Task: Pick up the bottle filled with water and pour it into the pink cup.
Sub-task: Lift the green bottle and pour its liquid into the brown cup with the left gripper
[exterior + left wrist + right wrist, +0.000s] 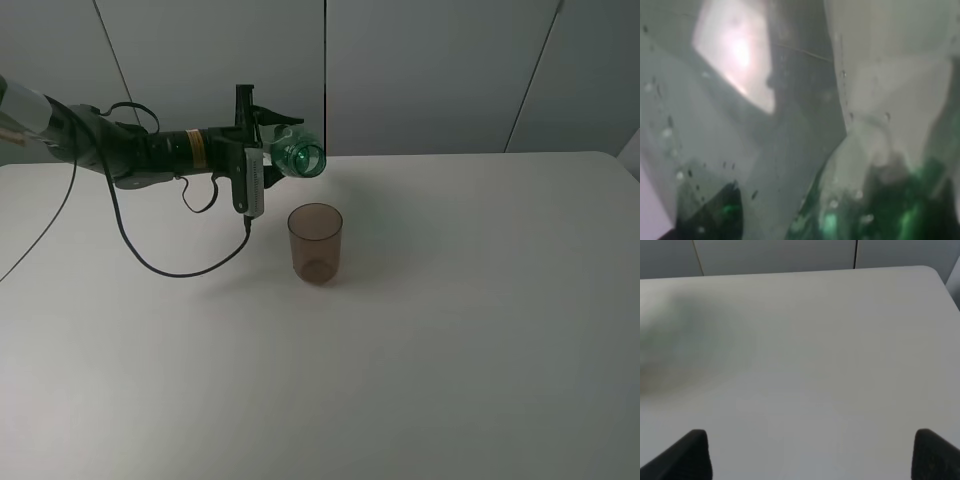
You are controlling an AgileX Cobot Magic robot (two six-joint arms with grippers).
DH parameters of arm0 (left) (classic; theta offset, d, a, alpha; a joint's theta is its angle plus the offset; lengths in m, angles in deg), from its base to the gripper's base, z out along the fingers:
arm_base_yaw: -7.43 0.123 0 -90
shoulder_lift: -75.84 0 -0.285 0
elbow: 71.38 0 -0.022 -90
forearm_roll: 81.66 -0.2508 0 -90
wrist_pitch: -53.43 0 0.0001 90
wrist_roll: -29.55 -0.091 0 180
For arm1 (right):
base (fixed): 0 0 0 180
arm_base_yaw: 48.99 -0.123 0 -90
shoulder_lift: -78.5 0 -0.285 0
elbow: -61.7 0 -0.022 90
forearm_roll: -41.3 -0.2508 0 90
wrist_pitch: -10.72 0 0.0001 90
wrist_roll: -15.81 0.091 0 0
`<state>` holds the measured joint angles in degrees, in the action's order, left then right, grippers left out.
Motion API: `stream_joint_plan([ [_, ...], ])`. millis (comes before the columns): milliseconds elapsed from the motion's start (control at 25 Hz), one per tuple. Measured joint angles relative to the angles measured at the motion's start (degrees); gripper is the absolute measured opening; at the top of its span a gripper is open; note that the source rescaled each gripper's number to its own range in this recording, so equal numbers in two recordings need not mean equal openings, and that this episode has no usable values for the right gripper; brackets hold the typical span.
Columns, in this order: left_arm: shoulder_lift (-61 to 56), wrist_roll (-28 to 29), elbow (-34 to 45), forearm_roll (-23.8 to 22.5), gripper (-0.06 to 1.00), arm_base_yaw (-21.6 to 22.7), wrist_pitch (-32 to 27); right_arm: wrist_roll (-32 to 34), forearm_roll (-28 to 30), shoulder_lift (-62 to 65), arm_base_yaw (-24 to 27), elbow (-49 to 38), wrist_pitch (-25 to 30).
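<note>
The green transparent bottle (297,155) lies tipped on its side in the air, its round end just above and behind the rim of the pink cup (316,243). My left gripper (262,152) is shut on the bottle, reaching in from the left. The cup stands upright on the white table (480,330). The left wrist view is filled by the bottle's wet green wall (805,150), seen blurred and very close. My right gripper (810,455) is open and empty over bare table; only its two dark fingertips (690,455) show. It is outside the exterior view.
A black cable (170,262) hangs from the left arm and loops onto the table left of the cup. Grey wall panels (430,70) run behind the table's far edge. A blurred greenish patch (685,350) shows in the right wrist view.
</note>
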<state>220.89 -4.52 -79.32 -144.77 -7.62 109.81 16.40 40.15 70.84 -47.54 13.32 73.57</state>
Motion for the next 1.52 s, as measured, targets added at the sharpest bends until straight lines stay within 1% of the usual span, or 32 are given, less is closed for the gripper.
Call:
stream_joint_plan([
  [240,0.0,-4.5,0.0,-0.3,0.03,0.0,-0.1,0.0,0.0,0.0,0.0,0.0,0.0],
  [560,0.0,-8.5,0.0,-0.3,0.03,0.0,-0.1,0.0,0.0,0.0,0.0,0.0,0.0],
  [680,0.0,-11.4,0.0,-0.3,0.03,-0.1,-0.6,0.0,0.0,0.0,0.0,0.0,0.0],
  [960,0.0,-16.4,0.0,-0.3,0.03,-0.1,-1.0,0.0,0.0,0.0,0.0,0.0,0.0],
  [1240,0.0,-18.7,0.0,-0.3,0.03,-0.1,-1.4,0.0,0.0,0.0,0.0,0.0,0.0],
  [1320,0.0,-19.6,0.0,-0.3,0.01,-0.1,-1.4,0.0,0.0,0.0,0.0,0.0,0.0],
  [1520,-0.3,-20.3,0.0,-0.2,0.01,-0.1,-1.5,0.0,0.0,0.0,0.0,0.0,0.0],
])
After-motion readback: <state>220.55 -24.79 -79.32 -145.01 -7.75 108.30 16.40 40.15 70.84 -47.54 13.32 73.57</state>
